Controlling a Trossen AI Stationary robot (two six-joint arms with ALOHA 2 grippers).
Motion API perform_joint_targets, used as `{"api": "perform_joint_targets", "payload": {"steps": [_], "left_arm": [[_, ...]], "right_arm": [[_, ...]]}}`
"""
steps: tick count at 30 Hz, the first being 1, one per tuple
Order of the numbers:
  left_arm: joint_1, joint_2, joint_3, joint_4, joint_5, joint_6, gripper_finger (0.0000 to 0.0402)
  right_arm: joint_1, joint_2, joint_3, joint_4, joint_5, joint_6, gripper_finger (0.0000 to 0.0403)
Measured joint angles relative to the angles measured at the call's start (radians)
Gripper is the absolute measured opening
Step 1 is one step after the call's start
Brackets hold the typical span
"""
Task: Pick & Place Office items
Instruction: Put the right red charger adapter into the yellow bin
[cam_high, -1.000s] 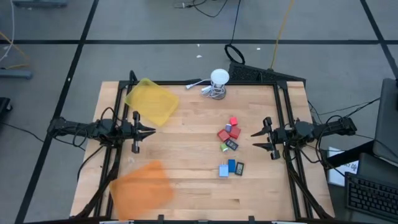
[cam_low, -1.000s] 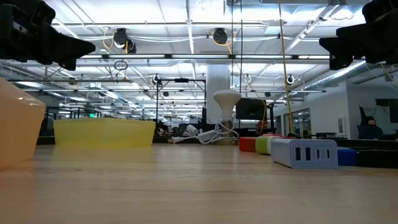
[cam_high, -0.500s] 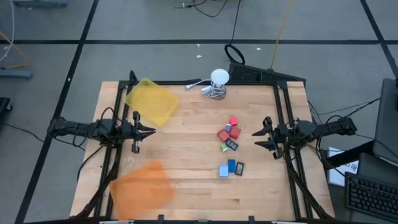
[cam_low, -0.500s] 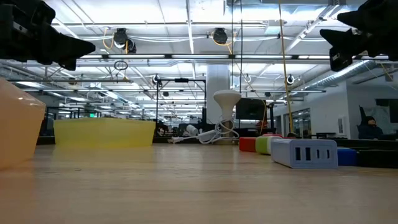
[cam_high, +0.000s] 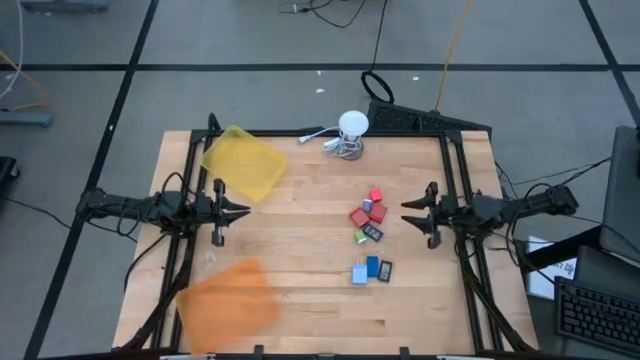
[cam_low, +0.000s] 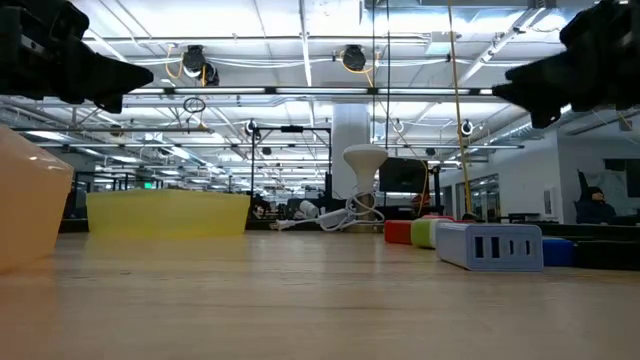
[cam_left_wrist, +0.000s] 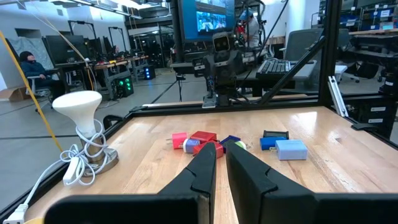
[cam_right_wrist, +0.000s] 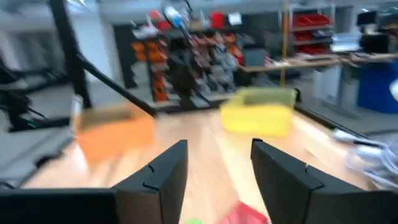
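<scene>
Ref. landmark: white lamp (cam_high: 352, 125) w/ coiled cable, at the far table edge.

1. Office items, location. Nearest group (farthest from the lamp, toward the near edge): light-blue block (cam_high: 359, 274), blue block (cam_high: 373, 266), dark block (cam_high: 386, 270), side by side, touching or nearly so. Mid group, closer to the lamp: green piece (cam_high: 360, 237) and dark grey block (cam_high: 373, 232). Closest to the lamp: red blocks (cam_high: 362, 214) w/ one more red piece (cam_high: 375, 195) just beyond. All lie loose on the bare wood table (cam_high: 300, 300); none in the orange tray (cam_high: 228, 300) or yellow tray (cam_high: 243, 162).

2. Handling (est.). Items look rigid, light, hard-plastic; smooth faces, so prob. slippery. Low fragility. Take hold across two flat opposite sides, fingers straddling one piece only. Clustered pieces leave little clearance; a neighbour may get nudged. Start w/ an outer piece, e.g. the light-blue block.

3. Tools.
- Right gripper (cam_high: 418, 217): above the table on the items' right side, near the mid group, fingers partly open, empty, touching nothing. Right wrist view confirms the gap.
- Left gripper (cam_high: 240, 211): waits beside the yellow tray, well apart from the items; fingers nearly together, only a thin slit between them in the left wrist view, nothing held.
</scene>
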Motion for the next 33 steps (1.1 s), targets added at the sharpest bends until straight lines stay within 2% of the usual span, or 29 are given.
{"api": "perform_joint_targets", "payload": {"steps": [5, 10, 14, 17, 22, 26, 29, 33], "left_arm": [[0.000, 0.000, 0.000, 0.000, 0.000, 0.000, 0.0042], [0.000, 0.000, 0.000, 0.000, 0.000, 0.000, 0.0042], [0.000, 0.000, 0.000, 0.000, 0.000, 0.000, 0.0042], [0.000, 0.000, 0.000, 0.000, 0.000, 0.000, 0.0042], [0.000, 0.000, 0.000, 0.000, 0.000, 0.000, 0.0042], [0.000, 0.000, 0.000, 0.000, 0.000, 0.000, 0.0042], [0.000, 0.000, 0.000, 0.000, 0.000, 0.000, 0.0042], [0.000, 0.000, 0.000, 0.000, 0.000, 0.000, 0.0042]], "right_arm": [[0.000, 0.248, 0.015, 0.084, 0.083, 0.083, 0.0238], [0.000, 0.548, 0.089, 0.064, 0.096, 0.114, 0.0313], [-0.009, 0.781, 0.125, 0.075, 0.200, 0.109, 0.0349], [-0.036, 0.913, 0.140, 0.096, 0.216, 0.156, 0.0358], [-0.097, 1.049, 0.165, 0.171, 0.166, 0.203, 0.0356], [-0.139, 1.109, 0.177, 0.288, 0.083, 0.210, 0.0353], [-0.166, 1.144, 0.174, 0.342, 0.078, 0.187, 0.0353], [-0.184, 1.169, 0.176, 0.353, 0.027, 0.197, 0.0353]]}}
